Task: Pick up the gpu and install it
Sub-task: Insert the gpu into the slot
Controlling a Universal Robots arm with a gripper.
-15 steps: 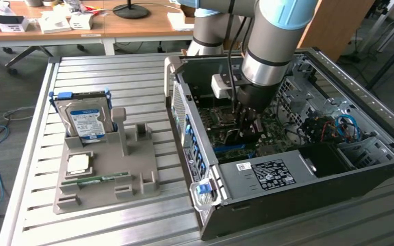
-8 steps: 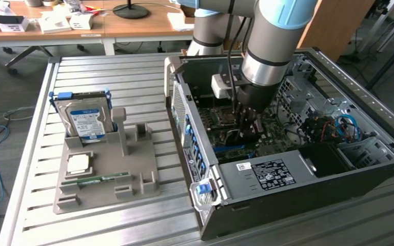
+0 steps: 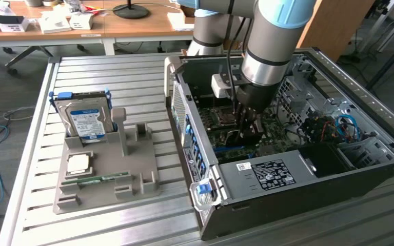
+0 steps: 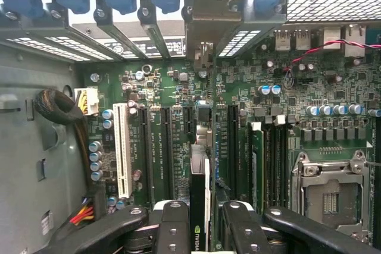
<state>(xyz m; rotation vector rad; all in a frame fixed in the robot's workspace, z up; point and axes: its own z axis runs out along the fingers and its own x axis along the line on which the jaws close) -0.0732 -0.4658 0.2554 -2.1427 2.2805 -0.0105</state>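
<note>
The jaws are clamped on the gpu, held edge-down just over the motherboard inside the computer case. If it's slightly off its slot, pushing down could jam its edge or scrape neighbouring parts.

Hand inside open computer case, gripping gpu upright over motherboard. Hard drive upright in grey holder near worktop edge, exterior view's left.
</note>
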